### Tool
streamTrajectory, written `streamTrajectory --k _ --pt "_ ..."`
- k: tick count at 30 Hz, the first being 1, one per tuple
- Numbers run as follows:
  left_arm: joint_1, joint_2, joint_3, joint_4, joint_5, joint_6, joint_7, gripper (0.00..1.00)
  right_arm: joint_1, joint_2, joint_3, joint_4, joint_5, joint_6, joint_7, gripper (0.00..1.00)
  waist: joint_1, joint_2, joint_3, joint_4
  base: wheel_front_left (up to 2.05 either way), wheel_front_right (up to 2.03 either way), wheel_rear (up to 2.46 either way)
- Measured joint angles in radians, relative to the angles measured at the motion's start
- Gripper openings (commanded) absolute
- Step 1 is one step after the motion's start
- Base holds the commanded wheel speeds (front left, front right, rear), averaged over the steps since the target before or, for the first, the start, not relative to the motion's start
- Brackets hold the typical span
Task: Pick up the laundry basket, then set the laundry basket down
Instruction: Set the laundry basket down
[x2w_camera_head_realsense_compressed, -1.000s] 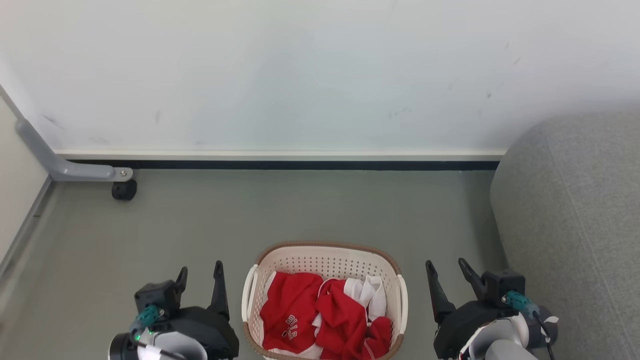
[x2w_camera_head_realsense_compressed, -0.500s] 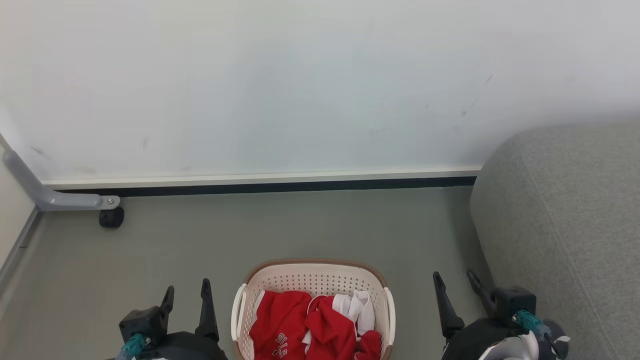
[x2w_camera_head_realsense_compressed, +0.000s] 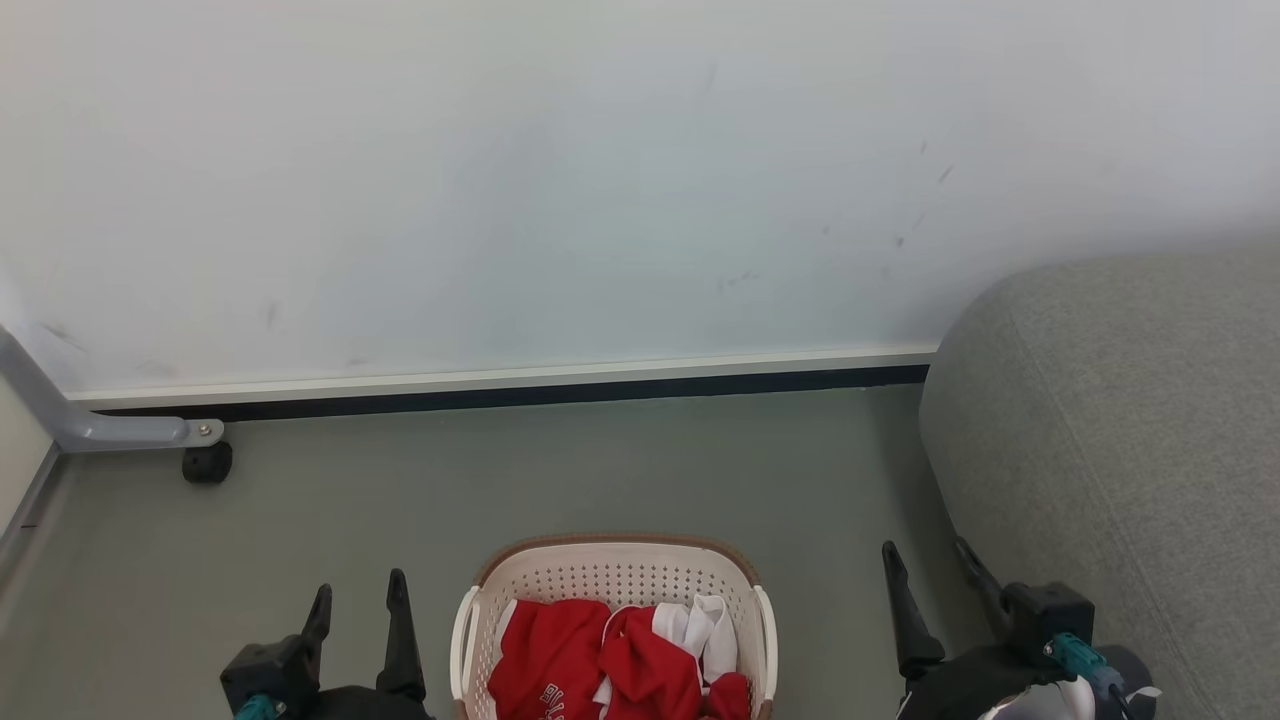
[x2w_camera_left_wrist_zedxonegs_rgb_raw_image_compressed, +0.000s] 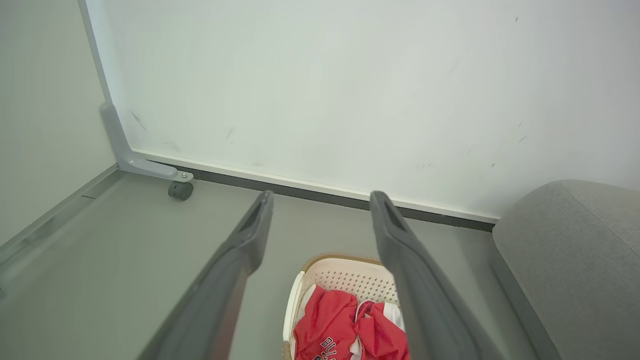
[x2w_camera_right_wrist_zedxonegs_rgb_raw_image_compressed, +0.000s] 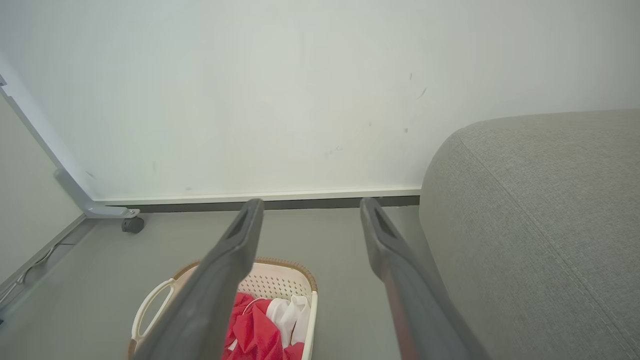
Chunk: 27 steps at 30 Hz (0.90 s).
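either side of laundry basket (x2w_camera_head_realsense_compressed: 612, 548) on floor (x2w_camera_head_realsense_compressed: 600, 460): left pincer (x2w_camera_head_realsense_compressed: 360, 584), right pincer (x2w_camera_head_realsense_compressed: 925, 548), pointing forward, both wide, empty.

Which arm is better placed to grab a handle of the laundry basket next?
Likely left: the left end effector, open, sits close beside the laundry basket; the right end effector stands farther off, near the sofa.

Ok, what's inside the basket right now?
The basket holds crumpled red clothes, one with white lettering, and a white cloth. They cover the bottom, so anything beneath is hidden. The head view cuts off the near end.
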Motion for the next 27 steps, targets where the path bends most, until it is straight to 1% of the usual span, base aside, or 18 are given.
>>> streamTrajectory --k 14,27 --pt "0.006 -0.004 0.018 -0.048 0.025 0.007 0.000 1.00 0.031 0.005 -0.046 -0.046 -0.057 0.000 0.000 1.00 0.0000 0.0000 0.001 -0.014 0.00 0.00 0.00" --pt "0.006 -0.007 0.021 -0.075 0.041 0.007 0.000 1.00 0.046 0.015 -0.075 -0.084 -0.094 0.000 0.000 1.00 0.0000 0.0000 0.001 -0.012 0.00 0.00 0.00"
